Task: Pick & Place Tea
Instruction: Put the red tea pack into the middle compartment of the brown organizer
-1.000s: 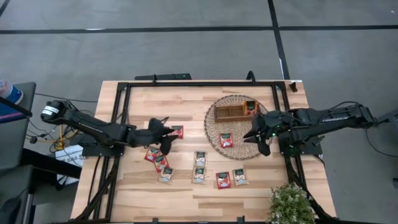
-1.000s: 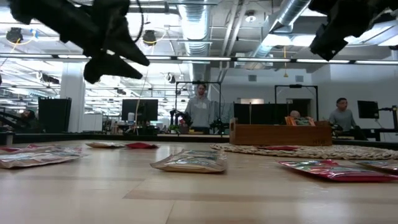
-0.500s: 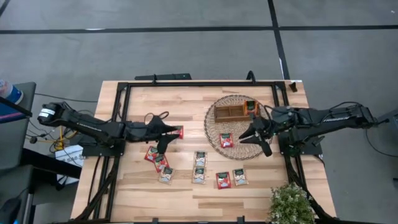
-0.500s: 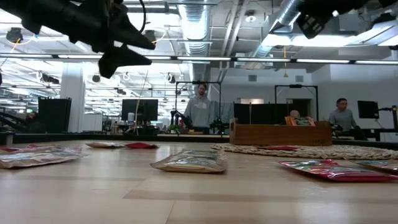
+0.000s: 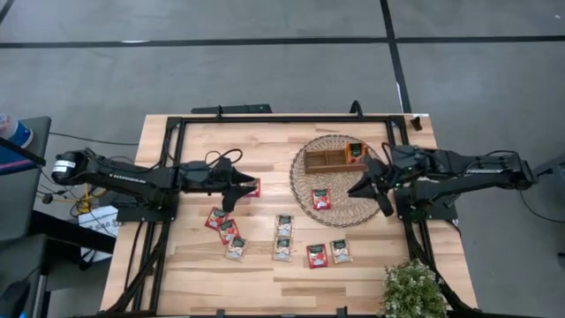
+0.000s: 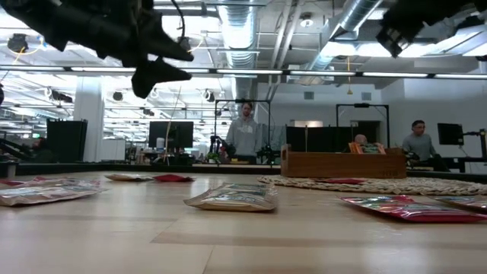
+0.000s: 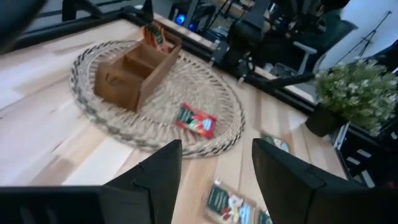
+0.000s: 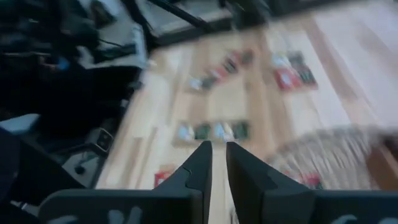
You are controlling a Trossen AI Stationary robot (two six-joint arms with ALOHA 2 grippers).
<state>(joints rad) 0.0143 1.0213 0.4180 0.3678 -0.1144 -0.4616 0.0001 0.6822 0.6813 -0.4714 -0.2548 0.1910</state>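
While both arms hang above the table, neither carries anything, and both are rising away from it. The left gripper [image 5: 240, 185] hovers beside a red tea sachet [image 5: 254, 186] with a pale one right next to it, near the middle of the wooden table [image 5: 265, 150], and its fingers [image 7: 158, 180] stand well apart in the left wrist view, with nothing between them. The right gripper [image 5: 369, 187] hangs over the right rim of the woven wicker mat [image 5: 305, 196]; its fingers [image 8: 198, 171] are nearly together, leaving only a narrow slit, and they grip nothing.

One red sachet [image 5: 320, 199] lies flat on the mat in front of the wooden compartment tray [image 5: 328, 160], and at least one sachet [image 5: 356, 152] already stands in the tray's right-hand compartment. More sachets lie loose on the bare table: a cluster of three [image 5: 225, 232] below the left gripper, a pair [image 5: 283, 237] in the middle, and a red and a pale one [image 5: 328, 253] nearer the potted plant [image 5: 413, 290].

My judgement is that the left gripper next needs to descend over the nearby red sachet and close on its edge, since the flat packet offers little to pinch. The right gripper would first have to spread its fingers.
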